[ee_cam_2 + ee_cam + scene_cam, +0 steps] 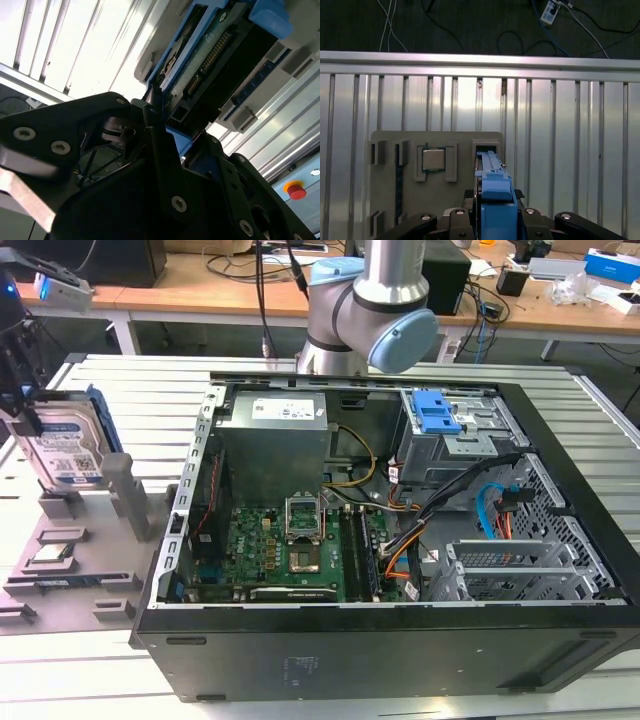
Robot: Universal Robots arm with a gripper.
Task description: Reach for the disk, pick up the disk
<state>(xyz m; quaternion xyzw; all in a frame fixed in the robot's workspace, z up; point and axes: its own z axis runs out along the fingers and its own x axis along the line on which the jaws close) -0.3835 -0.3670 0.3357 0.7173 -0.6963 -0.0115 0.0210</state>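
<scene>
**Item:** my black claw (495,200). Pinched on the disk, with fingers (160,150) flat to its broad faces in both wrist views.

**Item:** flat rectangular silver metal disk (62,452) with a white-and-blue label and blue plastic side rails. Upright on edge, slightly tilted, at an end slot of the grey slotted holder plate (112,575).

**Item:** small square silver processor chip (433,159). Flat in a recess of the plate, beside the disk's slot.

**Item:** open black computer case (400,655). Just beside the plate.

**Step:** reach done, pick-up in hand. I cannot tell whether the disk's lower edge has cleared the slot. The lift, I judge, calls for a straight pull along the slot with a firm grip.
</scene>
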